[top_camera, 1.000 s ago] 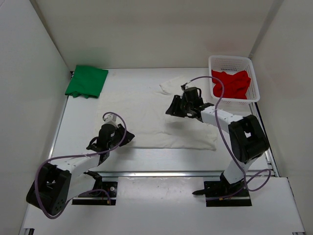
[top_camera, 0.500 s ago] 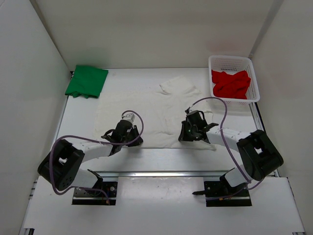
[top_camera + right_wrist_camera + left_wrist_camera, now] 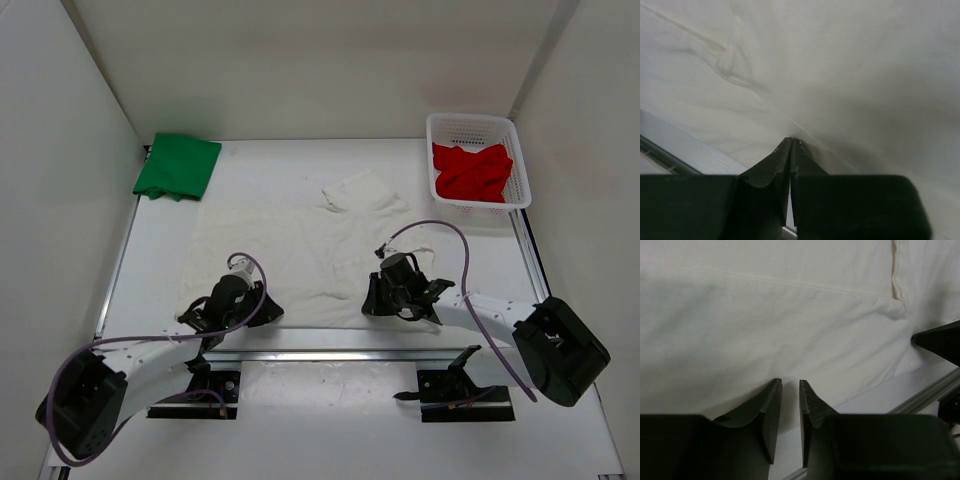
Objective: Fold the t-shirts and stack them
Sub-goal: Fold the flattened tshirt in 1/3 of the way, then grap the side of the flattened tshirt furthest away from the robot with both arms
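At the near edge of the counter [image 3: 152,250], the left tool [image 3: 790,384] sits at the near hem of the white shirt [image 3: 300,240], jaws a narrow slit apart; whether cloth is caught between them cannot be told. Further right, the right tool [image 3: 791,141] is clenched on the same hem, the cloth peaked at its tips. The white shirt lies spread mid-counter, one sleeve rumpled at its far right. Beyond, the green shirt [image 3: 178,166] lies folded in the far left corner; the red shirt [image 3: 472,170] sits bunched in the basket [image 3: 470,122], far right.
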`<state>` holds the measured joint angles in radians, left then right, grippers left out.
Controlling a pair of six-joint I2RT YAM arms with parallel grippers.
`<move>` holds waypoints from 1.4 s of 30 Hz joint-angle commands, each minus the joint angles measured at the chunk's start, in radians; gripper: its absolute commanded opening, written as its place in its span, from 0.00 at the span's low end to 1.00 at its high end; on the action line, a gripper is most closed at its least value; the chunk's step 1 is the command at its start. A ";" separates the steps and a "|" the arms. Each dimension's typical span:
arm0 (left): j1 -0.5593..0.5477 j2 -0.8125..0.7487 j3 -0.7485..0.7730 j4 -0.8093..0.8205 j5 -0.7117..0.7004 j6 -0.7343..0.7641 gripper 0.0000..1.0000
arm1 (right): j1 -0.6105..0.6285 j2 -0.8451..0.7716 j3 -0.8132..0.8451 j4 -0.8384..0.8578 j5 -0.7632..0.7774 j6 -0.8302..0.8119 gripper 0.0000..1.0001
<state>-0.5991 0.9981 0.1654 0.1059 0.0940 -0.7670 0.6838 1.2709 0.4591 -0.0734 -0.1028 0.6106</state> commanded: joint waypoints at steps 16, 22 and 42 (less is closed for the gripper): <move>0.562 0.540 0.793 -0.139 0.004 0.147 0.36 | -0.121 -0.065 0.095 0.009 -0.175 -0.075 0.07; 0.666 0.946 1.219 -0.362 -0.085 0.319 0.33 | -0.144 -0.093 0.023 0.067 -0.224 -0.084 0.08; 0.725 1.163 1.465 -0.493 -0.201 0.399 0.47 | -0.210 -0.044 0.004 0.126 -0.285 -0.101 0.09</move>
<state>0.1173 2.2066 1.6577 -0.3820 -0.0742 -0.3901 0.4812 1.2236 0.4541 -0.0013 -0.3759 0.5232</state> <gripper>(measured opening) 0.472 0.090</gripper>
